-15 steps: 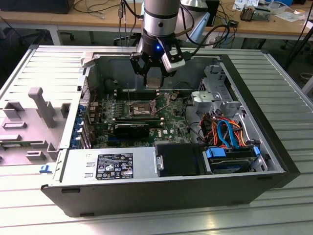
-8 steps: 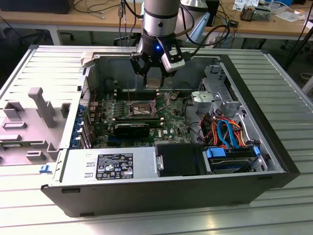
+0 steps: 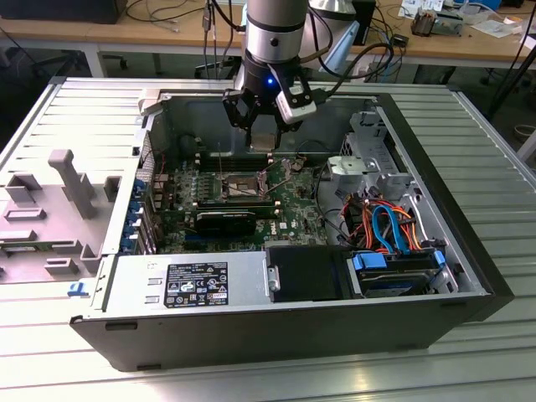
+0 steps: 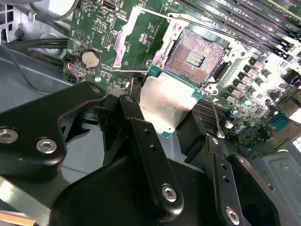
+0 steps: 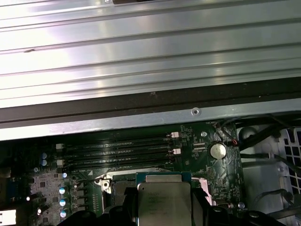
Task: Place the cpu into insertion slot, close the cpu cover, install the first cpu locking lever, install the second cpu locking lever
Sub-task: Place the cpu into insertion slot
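Exterior view: the open computer case (image 3: 469, 251) lies on the ribbed counter (image 3: 494, 167), with the motherboard (image 3: 289, 213) facing up inside.

Fingers (image 4: 136, 122) are closed on two opposite edges of the cpu (image 4: 167, 101). They hold it in the air above the board, near the insertion slot (image 4: 194, 56) and not yet seated.

The slot's contact field is bare.

Cannot tell whether the chip sits level with the socket.

Judgement:
- Square the chip's edges to the dark rim and check its orientation.
- Lower it straight down, with no sliding across the contacts.
- Let go only once it rests flat.

A thin locking lever (image 4: 215, 117) stands beside one slot corner. Keep the descent clear of it.
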Controlling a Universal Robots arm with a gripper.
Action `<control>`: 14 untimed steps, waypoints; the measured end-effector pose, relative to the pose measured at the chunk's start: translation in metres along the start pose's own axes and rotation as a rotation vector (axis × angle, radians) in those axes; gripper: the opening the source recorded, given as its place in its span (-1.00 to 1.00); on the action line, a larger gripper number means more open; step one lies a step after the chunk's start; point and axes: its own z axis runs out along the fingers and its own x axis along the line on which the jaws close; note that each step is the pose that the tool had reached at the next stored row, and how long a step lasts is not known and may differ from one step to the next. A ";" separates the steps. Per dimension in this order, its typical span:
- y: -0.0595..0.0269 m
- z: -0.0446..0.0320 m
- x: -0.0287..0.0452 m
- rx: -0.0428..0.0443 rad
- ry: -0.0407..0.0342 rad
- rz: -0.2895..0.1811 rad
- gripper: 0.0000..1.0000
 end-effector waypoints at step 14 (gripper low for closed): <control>0.0000 0.0003 0.0000 -0.0003 -0.0014 0.015 0.09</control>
